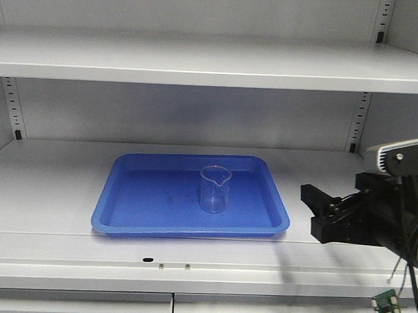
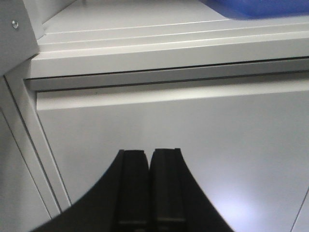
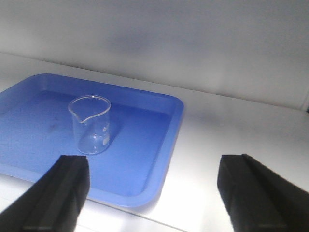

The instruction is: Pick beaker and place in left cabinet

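The beaker, small and clear with a pour spout, stands upright in a blue tray on a shelf of the left cabinet. My right gripper hovers to the right of the tray at the shelf's front, open and holding nothing. In the right wrist view the beaker sits ahead and to the left in the tray, beyond the open right gripper. My left gripper is shut with nothing in it, below the shelf edge and facing the grey front panel; a tray corner shows above.
An upper shelf spans the cabinet above the tray. Slotted strips run up the rear corners. Grey panels lie below the shelf lip. Bare shelf extends right of the tray.
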You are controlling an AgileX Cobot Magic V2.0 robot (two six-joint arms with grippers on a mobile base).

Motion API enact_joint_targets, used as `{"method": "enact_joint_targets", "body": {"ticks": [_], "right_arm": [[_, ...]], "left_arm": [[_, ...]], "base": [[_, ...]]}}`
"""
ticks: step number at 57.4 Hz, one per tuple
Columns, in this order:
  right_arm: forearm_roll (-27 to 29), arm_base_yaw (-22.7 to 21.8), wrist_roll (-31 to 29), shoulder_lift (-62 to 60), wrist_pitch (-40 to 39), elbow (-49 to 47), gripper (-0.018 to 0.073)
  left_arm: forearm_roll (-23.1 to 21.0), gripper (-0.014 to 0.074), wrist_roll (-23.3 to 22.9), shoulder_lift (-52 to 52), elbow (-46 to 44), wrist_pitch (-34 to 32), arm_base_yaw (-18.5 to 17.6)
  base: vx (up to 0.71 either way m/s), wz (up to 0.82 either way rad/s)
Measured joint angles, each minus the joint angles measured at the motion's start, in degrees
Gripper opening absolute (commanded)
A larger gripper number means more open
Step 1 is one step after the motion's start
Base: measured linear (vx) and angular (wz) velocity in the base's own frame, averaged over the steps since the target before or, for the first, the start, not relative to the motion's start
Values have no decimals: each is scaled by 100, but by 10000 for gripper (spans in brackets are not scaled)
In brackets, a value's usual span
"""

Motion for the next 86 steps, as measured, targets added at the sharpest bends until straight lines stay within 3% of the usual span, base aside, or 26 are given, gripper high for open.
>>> {"method": "enact_joint_targets", "body": {"ticks": [36,42,50,59,69,79,86], "right_arm": [[23,-32,-15,-245,262,225,568],[204,-250,-160,-657,293,698,511],[945,-741,-628,-1571,366,1565,388],[1695,-1139,-1557,-2965,366,2589,201],[2269,-1232,-2338,-4580,366,3804,-15],[2766,-1232,-2383,-6006,517,5004,-11],[3037,-1232,-2389,-6780,1142,5203,-8]], "left_arm": [[0,4,0,0,0,0,0],[0,4,0,0,0,0,0],[0,4,0,0,0,0,0],[0,4,0,0,0,0,0],[0,4,0,0,0,0,0],[0,4,0,0,0,0,0],[0,4,0,0,0,11,0]], "base": [[0,0],[0,0],[0,0],[0,0],[0,0],[0,0],[0,0]]}}
